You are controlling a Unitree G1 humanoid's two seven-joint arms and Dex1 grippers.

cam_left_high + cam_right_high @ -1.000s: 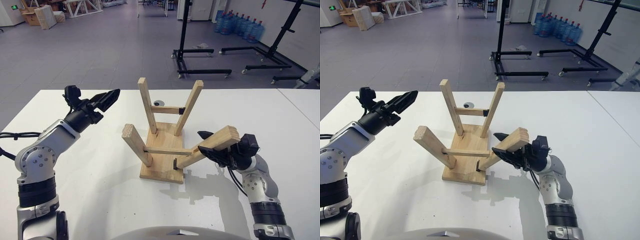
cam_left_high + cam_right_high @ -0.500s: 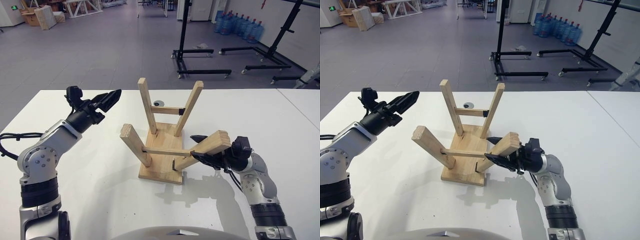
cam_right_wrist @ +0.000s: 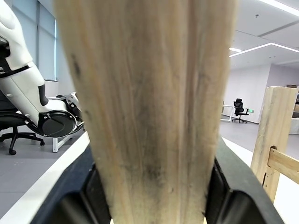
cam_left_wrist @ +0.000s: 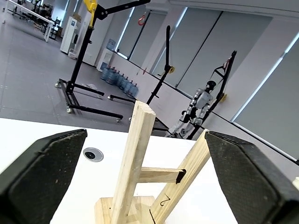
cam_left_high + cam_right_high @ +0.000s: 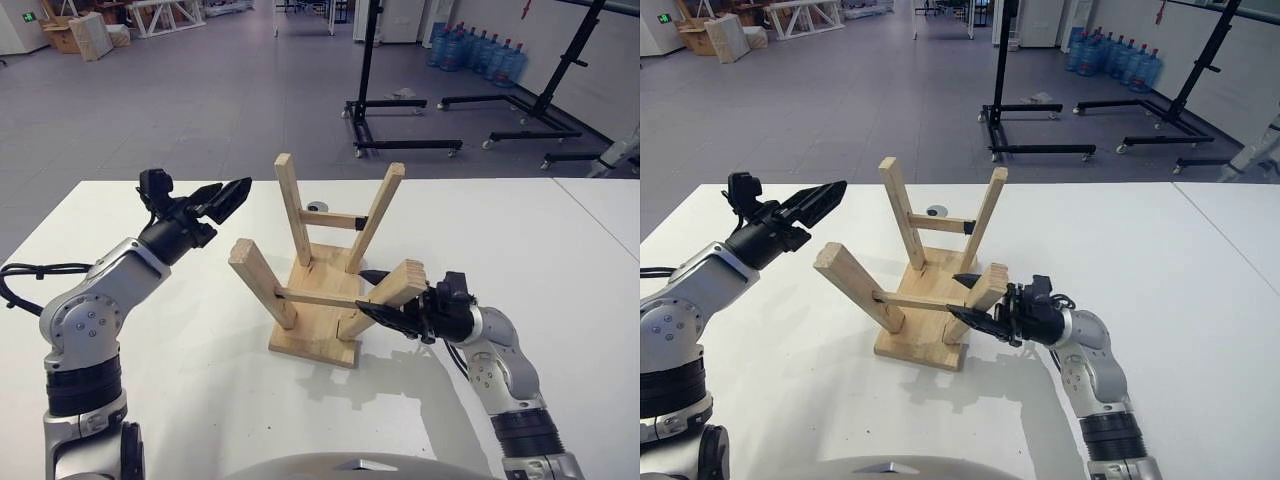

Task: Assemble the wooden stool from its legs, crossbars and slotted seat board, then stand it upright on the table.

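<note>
On a white desk point(image 5: 220, 390) in a hall with black stands point(image 5: 405, 143), the upturned stool point(image 5: 310, 335) shows a 2 on 1 leg point(image 4: 180, 186); left end effector point(image 5: 238, 190) gapes empty, right end effector point(image 5: 362, 290) clamps another leg point(image 5: 402, 280).

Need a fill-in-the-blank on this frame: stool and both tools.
The stool rests upside down on its ____ on the table.
The right tool is shut on one ____.
The left tool is ____, holding nothing.
Missing: seat; leg; open.
</note>
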